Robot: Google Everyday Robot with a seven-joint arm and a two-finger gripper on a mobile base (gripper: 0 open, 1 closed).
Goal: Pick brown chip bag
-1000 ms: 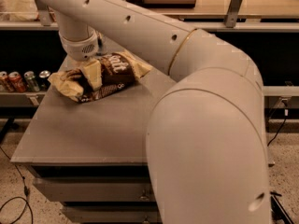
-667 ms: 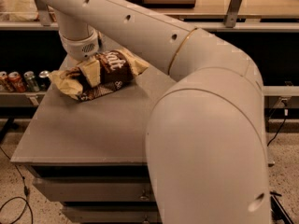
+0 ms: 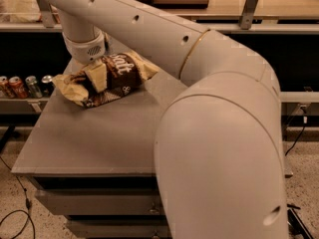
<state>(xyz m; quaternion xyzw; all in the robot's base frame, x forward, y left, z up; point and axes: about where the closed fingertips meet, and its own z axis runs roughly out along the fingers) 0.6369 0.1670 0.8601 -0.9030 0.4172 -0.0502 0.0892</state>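
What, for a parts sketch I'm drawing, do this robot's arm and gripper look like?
The arm is smooth cream-white: fat rounded tube shells with small dark round holes and a thin brass-coloured ring at one seam. The wrist collar has a patch of dots. The gripper, at the brown chip bag on the table, is the same cream. No cables show on the arm.

The tool, clamped on the brown chip bag over the table's far-left corner, has not yet raised it.
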